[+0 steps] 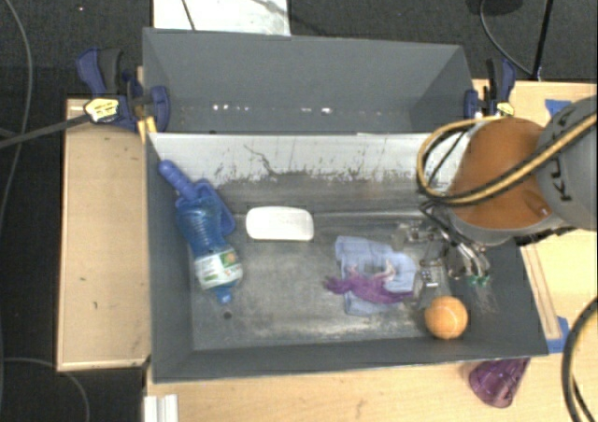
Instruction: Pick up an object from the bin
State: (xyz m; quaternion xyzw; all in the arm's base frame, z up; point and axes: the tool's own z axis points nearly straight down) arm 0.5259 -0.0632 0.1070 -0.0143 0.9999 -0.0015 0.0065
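Observation:
My gripper (437,260) hangs low at the right side of the bin, under the orange cover. Just below it on the bin floor lies a small orange ball (446,317). Directly left of the gripper is a crumpled pale-blue and purple soft thing (374,273), its right edge touching or just under the gripper's metal parts. I see nothing held in the gripper.
A white oval thing (278,224) lies mid-bin toward the back. At the left wall a blue plastic bottle with a green-white label (207,243) lies on its side. The arm and looped cables come in over the right rim.

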